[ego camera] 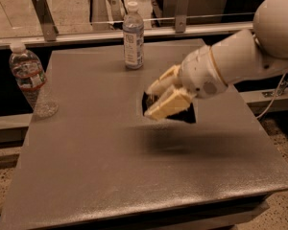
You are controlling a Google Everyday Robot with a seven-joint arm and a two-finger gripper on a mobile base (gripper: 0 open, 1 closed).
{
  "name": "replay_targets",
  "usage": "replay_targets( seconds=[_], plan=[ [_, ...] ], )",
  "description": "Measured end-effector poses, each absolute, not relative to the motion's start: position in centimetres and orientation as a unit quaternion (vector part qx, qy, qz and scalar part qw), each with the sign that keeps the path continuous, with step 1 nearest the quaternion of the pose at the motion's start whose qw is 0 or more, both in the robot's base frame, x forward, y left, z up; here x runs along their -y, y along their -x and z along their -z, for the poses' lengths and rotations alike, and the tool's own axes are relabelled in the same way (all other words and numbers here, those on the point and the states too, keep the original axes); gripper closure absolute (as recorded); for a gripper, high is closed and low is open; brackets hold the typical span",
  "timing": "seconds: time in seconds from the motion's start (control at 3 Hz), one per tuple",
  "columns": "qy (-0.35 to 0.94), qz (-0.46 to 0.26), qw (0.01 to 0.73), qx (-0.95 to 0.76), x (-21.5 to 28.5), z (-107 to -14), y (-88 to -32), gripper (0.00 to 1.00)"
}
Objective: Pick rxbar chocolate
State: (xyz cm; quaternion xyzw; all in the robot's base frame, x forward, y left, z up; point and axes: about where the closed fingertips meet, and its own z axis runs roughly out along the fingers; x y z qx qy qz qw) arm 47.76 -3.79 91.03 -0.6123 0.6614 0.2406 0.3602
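Observation:
The rxbar chocolate (186, 115), a flat black bar, is clamped between the cream fingers of my gripper (152, 102). Only its dark edges show behind the fingers, at the left and lower right. The gripper holds the bar in the air above the middle of the grey table (110, 176), and a soft shadow lies on the tabletop below it. The white arm reaches in from the upper right.
A clear water bottle (133, 35) stands upright at the table's far edge, just beyond the gripper. A second water bottle (30, 80) stands at the left edge. A metal rail and glass run behind the table.

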Motion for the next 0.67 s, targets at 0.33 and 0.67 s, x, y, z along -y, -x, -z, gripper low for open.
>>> replay_targets(
  seconds=[0.33, 0.67],
  plan=[
    [0.595, -0.274, 0.411, -0.634, 5.1, -96.2, -50.1, 1.0],
    [0.595, -0.269, 0.428, -0.625, 5.0, -98.1, -50.5, 1.0]
  ],
)
